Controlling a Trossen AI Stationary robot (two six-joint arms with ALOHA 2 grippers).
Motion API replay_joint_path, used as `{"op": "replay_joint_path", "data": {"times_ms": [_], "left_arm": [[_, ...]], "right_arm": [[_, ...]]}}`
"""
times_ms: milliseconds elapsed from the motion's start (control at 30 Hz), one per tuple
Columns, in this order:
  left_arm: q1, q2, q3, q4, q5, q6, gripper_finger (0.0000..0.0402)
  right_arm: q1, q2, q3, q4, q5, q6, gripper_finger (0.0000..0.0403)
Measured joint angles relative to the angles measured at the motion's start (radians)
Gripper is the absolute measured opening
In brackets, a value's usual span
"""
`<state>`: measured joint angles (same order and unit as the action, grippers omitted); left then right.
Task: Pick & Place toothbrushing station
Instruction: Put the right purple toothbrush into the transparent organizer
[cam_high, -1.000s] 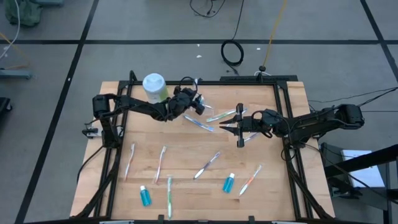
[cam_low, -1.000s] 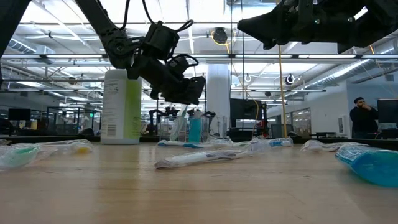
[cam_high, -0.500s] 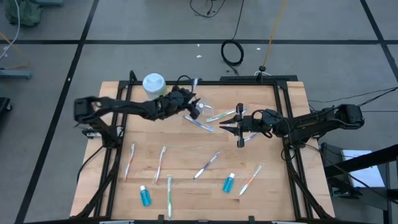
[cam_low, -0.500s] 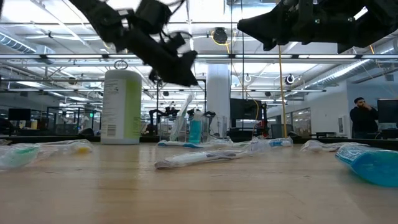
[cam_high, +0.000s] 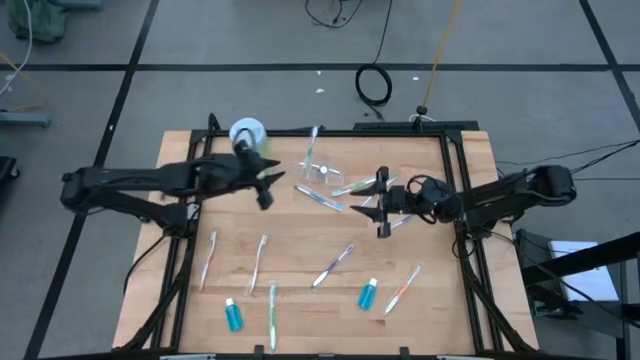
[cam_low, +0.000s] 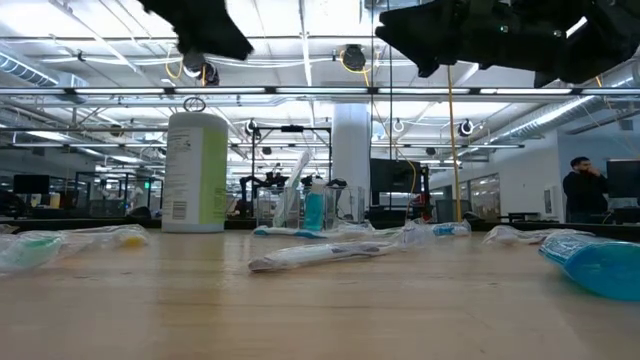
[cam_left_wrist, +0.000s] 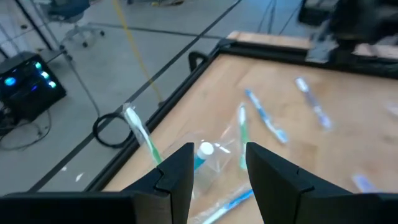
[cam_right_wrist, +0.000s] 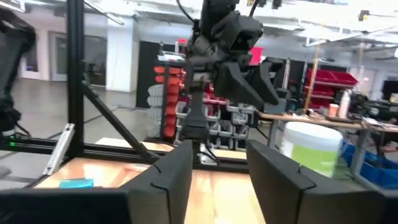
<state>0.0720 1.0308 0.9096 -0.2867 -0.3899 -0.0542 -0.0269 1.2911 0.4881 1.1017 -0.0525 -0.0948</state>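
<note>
table (cam_high: 430, 250): cup (cam_high: 322, 172) beside left gripper (cam_high: 268, 187)

A white-lidded green and white canister (cam_high: 246, 133) stands upright at the far left of the wooden tabletop (cam_high: 300, 250). Beyond the tabletop, a black cable coil (cam_high: 373, 85) lies on the grey floor. A person (cam_low: 583, 188) stands in the room behind.

You see a surface (cam_high: 300, 240) of pale, matt wood with visible grain, framed by dark metal rails (cam_high: 460, 230). The clear plastic cup (cam_high: 320, 172) looks glossy and transparent. The toothbrushes (cam_high: 260, 262) lie in shiny clear wrappers. The blue tubes (cam_high: 233, 315) gleam like smooth plastic, as does the white-lidded canister (cam_low: 195, 172).
</note>
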Motion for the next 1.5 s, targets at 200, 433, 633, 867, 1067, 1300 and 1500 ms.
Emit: {"op": "replay_joint_path", "data": {"times_ms": [200, 433, 633, 867, 1067, 1300, 1500], "left_arm": [[-0.043, -0.174, 0.0, -0.133, -0.002, -0.019, 0.0152], [-0.065, -0.238, 0.0, -0.335, -0.002, -0.138, 0.0152], [-0.084, -0.226, -0.001, -0.366, -0.001, -0.159, 0.0152], [-0.09, -0.183, -0.001, -0.361, 0.001, -0.167, 0.0152], [-0.09, -0.133, -0.001, -0.355, 0.008, -0.189, 0.0152], [-0.09, -0.082, -0.001, -0.35, 0.033, -0.187, 0.0152], [-0.09, -0.079, -0.001, -0.338, 0.033, -0.187, 0.0152]], "right_arm": [[0.059, 0.145, 0.134, -0.059, 0.001, -0.09, 0.016], [0.143, 0.248, 0.378, -0.548, 0.099, -0.212, 0.0152], [0.226, 0.222, 0.467, -1.02, 0.471, -0.081, 0.0161], [0.261, 0.176, 0.467, -1.602, 0.458, 0.197, 0.0181], [0.242, 0.175, 0.408, -1.81, 0.441, 0.282, 0.0201], [0.179, 0.175, 0.284, -1.778, 0.315, 0.261, 0.0219], [0.117, 0.169, 0.219, -1.677, 0.29, 0.193, 0.0219]]}}
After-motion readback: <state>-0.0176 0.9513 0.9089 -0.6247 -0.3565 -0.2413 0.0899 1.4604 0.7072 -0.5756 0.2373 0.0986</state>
